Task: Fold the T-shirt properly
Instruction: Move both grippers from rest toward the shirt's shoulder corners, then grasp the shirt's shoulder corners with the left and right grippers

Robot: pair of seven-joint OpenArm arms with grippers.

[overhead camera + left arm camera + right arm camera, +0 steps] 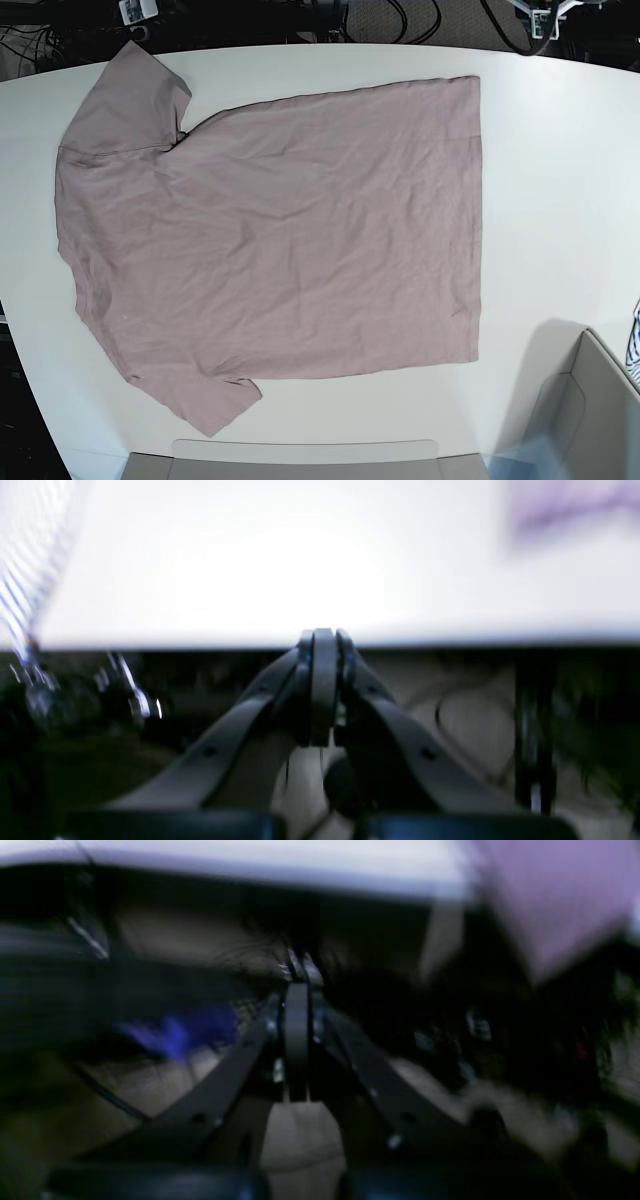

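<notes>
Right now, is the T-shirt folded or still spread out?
Spread out: the T-shirt lies flat on the table, both sleeves showing.

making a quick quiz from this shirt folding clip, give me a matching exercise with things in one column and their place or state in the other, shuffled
Things:
1. T-shirt
2. left gripper
3. striped cloth
4. table

Place or state:
A. white, bearing the shirt
B. at the base view's right edge
C. spread flat, unfolded
D. shut, holding nothing

Pairs: 1-C, 2-D, 3-B, 4-A
</notes>
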